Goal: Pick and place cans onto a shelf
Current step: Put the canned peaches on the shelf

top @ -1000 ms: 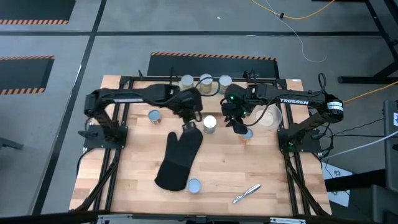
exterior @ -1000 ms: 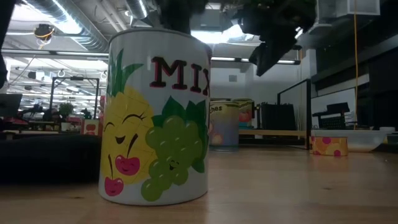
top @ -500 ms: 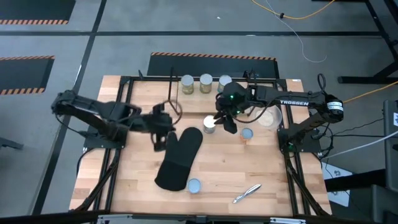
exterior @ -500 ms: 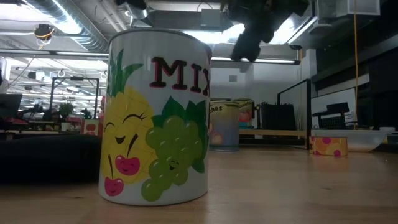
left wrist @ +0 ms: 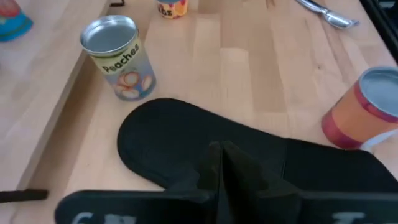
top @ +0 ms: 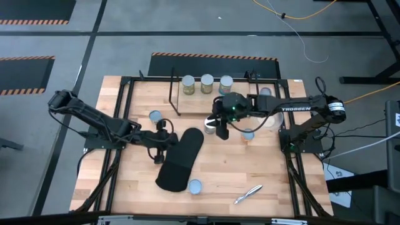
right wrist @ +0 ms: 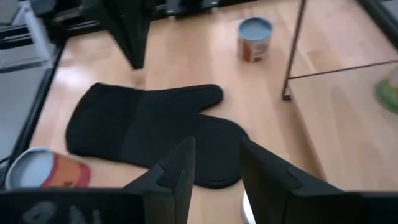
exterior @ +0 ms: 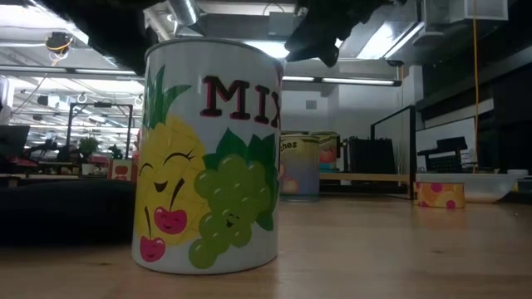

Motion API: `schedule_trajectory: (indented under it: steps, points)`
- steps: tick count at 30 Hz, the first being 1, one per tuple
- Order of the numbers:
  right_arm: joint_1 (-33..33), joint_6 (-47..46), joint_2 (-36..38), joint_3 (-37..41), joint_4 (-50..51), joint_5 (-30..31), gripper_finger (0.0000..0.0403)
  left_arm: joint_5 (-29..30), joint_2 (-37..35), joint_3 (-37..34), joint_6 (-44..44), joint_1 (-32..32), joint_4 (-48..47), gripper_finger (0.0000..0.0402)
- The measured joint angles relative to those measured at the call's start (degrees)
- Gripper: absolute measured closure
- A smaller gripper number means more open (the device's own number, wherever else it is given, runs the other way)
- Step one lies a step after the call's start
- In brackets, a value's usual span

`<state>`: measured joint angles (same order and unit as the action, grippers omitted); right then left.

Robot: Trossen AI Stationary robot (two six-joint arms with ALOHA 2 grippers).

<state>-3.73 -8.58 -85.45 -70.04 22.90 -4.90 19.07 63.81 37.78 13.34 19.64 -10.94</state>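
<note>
On the wooden table (top: 225, 162), the right claw (top: 220, 128) hovers open over a can (top: 210, 125) beside the black mitt (top: 180, 159); the left claw (top: 160, 150) is closed, empty.

A grey floor (top: 125, 37) marked with dark lines and orange-and-black hazard stripes (top: 212, 57) is seen around the wooden table (top: 219, 169), yellow and white cables (top: 300, 25) are laid across it, and ceiling lights (exterior: 91, 33) and ducts (exterior: 125, 50) are shown in the room beyond.
</note>
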Motion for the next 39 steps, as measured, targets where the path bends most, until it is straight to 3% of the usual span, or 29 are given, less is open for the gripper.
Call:
schedule_trajectory:
  steps: [7,17,24,39]
  points:
    - [2.38,-3.27,-2.11,0.00,-0.62,6.60,0.0274,0.00,0.00,-2.73,0.00,0.00,6.12,0.0398]
    - [2.67,-4.48,-8.60,0.02,-1.66,7.20,0.0274,-0.02,0.00,-2.73,0.00,0.00,7.13,0.0388]
    - [2.65,-4.72,-11.05,0.01,-1.41,14.06,0.0274,-0.04,0.00,-2.74,0.00,0.00,7.15,0.0392]
    - [2.65,-6.01,-15.41,0.00,-1.75,14.35,0.0274,-0.05,0.02,-2.73,0.00,0.00,7.15,0.0386]
